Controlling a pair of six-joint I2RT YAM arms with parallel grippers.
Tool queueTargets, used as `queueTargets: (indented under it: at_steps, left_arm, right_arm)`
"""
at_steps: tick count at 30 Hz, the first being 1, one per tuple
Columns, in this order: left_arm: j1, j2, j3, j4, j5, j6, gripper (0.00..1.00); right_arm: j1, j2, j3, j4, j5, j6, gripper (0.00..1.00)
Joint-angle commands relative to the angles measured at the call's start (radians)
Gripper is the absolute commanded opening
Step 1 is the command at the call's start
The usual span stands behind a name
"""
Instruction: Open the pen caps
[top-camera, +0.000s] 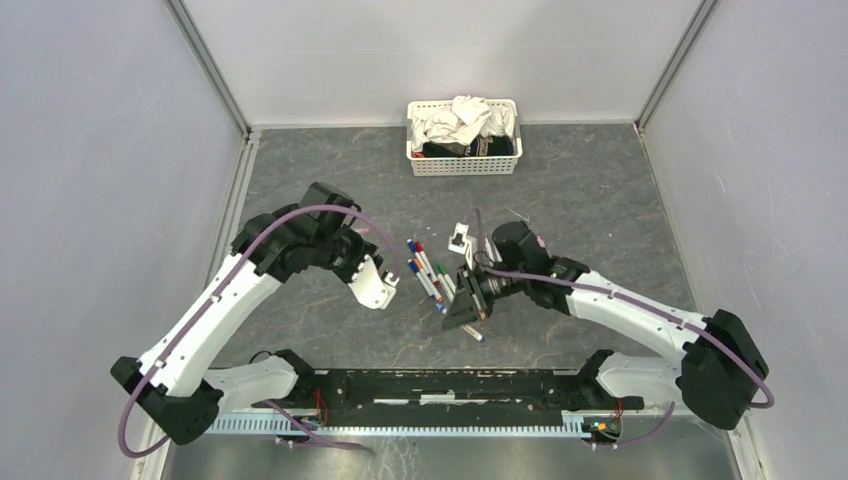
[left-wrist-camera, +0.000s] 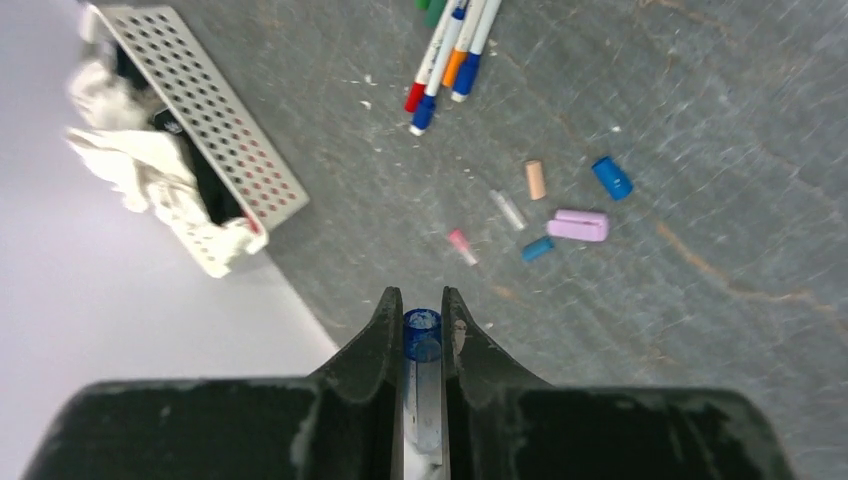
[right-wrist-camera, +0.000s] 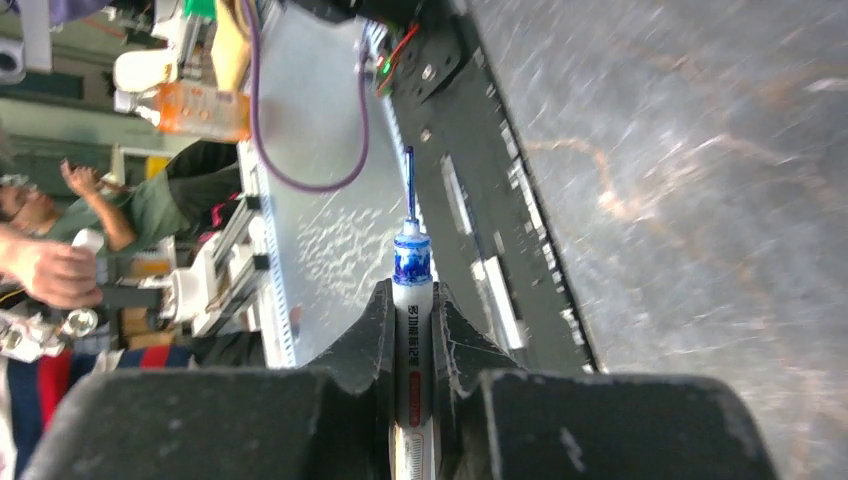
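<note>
Overhead, you see slim white marker pens lying between your left arm and right arm. Your left gripper pinches a stubby blue plastic cap, loose coloured caps scattered beyond; your right gripper clamps an uncapped white blue-tipped pen.

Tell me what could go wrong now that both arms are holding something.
1. The pen in the right jaws has its blue tip bare; it may smear the table when set down.
2. The blue cap in the left jaws could roll among the loose caps if dropped.
</note>
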Motion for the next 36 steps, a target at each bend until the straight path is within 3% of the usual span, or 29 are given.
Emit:
queueTargets:
  at_steps: [1, 7, 12, 17, 25, 33, 36]
  left_arm:
    - [-0.007, 0.096, 0.024, 0.032, -0.034, -0.255, 0.02]
    - [0.016, 0.232, -0.045, 0.151, -0.063, -0.432, 0.02]
    - [0.103, 0.374, -0.077, 0.278, -0.016, -0.544, 0.02]
    - [0.187, 0.474, -0.088, 0.380, -0.011, -0.596, 0.02]
    - [0.194, 0.615, -0.099, 0.449, -0.042, -0.659, 0.02]
    - [0.196, 0.674, -0.137, 0.500, -0.056, -0.676, 0.02]
    - [0.202, 0.678, -0.141, 0.514, -0.054, -0.681, 0.03]
  right_arm:
    - [-0.094, 0.049, 0.125, -0.151, 0.092, -0.188, 0.00]
    - [-0.213, 0.107, 0.195, -0.182, 0.525, -0.216, 0.00]
    - [-0.214, 0.218, 0.218, -0.083, 0.685, -0.201, 0.00]
    - [-0.213, 0.362, 0.265, -0.048, 0.785, -0.221, 0.00]
    - [-0.211, 0.520, 0.308, 0.013, 0.886, -0.237, 0.00]
    - [-0.212, 0.570, 0.266, 0.054, 0.918, -0.235, 0.09]
    - [-0.212, 0.575, 0.256, 0.059, 0.922, -0.232, 0.17]
